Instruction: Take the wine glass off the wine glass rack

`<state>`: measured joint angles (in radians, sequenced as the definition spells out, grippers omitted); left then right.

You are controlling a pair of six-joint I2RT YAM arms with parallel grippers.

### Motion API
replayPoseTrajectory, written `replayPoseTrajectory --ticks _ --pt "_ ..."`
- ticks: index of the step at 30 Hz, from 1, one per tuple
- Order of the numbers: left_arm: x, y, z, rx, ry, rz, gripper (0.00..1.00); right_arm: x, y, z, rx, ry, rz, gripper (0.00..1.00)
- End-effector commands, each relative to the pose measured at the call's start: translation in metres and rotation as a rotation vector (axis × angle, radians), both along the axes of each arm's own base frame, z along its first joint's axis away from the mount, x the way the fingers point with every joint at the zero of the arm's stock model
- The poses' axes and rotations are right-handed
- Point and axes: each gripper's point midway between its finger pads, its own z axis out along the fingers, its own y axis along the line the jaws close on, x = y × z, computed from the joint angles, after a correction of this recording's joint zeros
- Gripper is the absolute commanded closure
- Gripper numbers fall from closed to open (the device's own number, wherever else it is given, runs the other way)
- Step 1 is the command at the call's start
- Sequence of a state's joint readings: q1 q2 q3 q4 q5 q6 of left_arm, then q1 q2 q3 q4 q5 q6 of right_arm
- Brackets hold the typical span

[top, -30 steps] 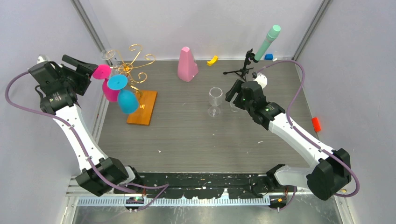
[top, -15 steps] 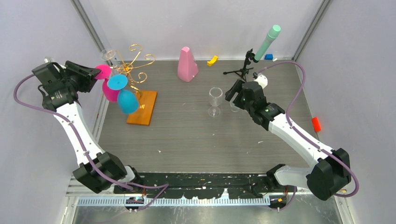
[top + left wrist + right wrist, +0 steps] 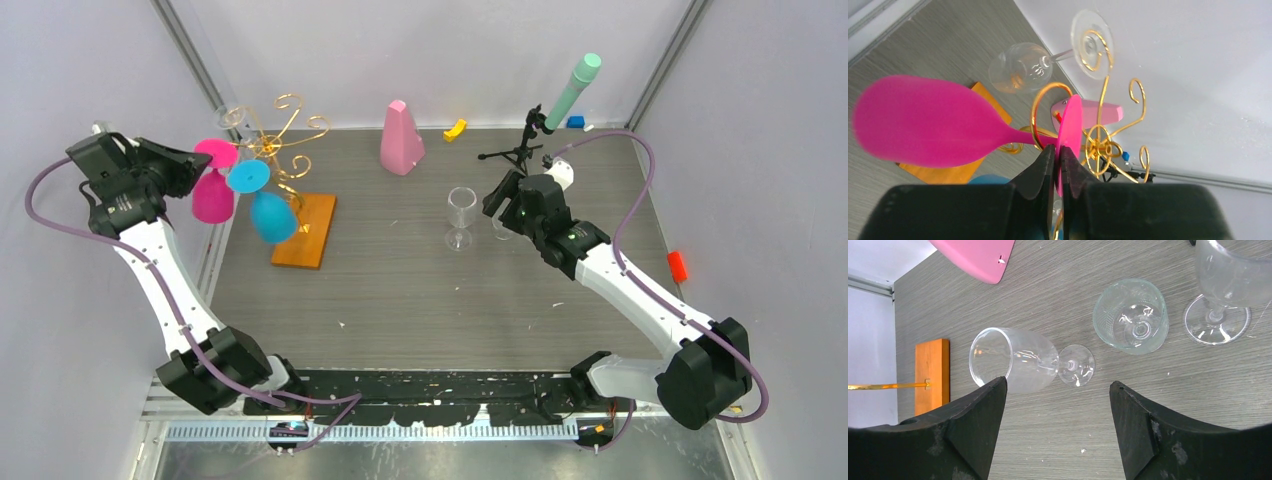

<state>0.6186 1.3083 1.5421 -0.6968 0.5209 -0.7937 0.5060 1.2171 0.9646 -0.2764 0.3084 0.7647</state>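
Wrist view alone shows left claw (image 3: 1058, 151) clamping pink wine glass (image 3: 923, 122) foot.

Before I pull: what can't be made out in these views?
Left wrist: whether the pink wine glass foot is clear of the wine glass rack curl; wire and left claw overlap it.
Left wrist: blue glass, mostly hidden behind the claw body.
Right wrist: upright clear glass, rim cut off by the top edge.
Top: hanging clear glass, faint against the wall.

Glossy gold-wire rack (image 3: 1096, 145), matt wooden base (image 3: 312, 235), smooth magenta wine glass (image 3: 933, 127), grained table (image 3: 420, 300).
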Motion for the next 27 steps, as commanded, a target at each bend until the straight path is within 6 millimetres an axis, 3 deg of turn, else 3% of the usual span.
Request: replayPoseTrajectory --ticks 1,4,11,19,27 --pt "-0.007 0.004 0.019 0.076 -0.032 0.019 0.93 0.003 -0.004 0.018 0.038 -0.063 -0.026 0.2" --pt "-0.009 0.005 0.023 0.087 -0.038 0.028 1.0 0.003 -0.005 0.018 0.035 -0.064 -0.028 0.2" --pt "-0.004 0.001 0.032 0.064 -0.09 0.015 1.0 0.004 -0.006 0.017 0.035 -0.064 -0.033 0.2" --pt "0.006 0.003 0.059 0.039 -0.23 0.037 1.0 0.005 -0.007 0.02 0.035 -0.071 -0.04 0.2" --pt "0.013 0.009 0.061 0.032 -0.254 0.055 1.0 0.007 -0.007 0.022 0.034 -0.074 -0.04 0.2"
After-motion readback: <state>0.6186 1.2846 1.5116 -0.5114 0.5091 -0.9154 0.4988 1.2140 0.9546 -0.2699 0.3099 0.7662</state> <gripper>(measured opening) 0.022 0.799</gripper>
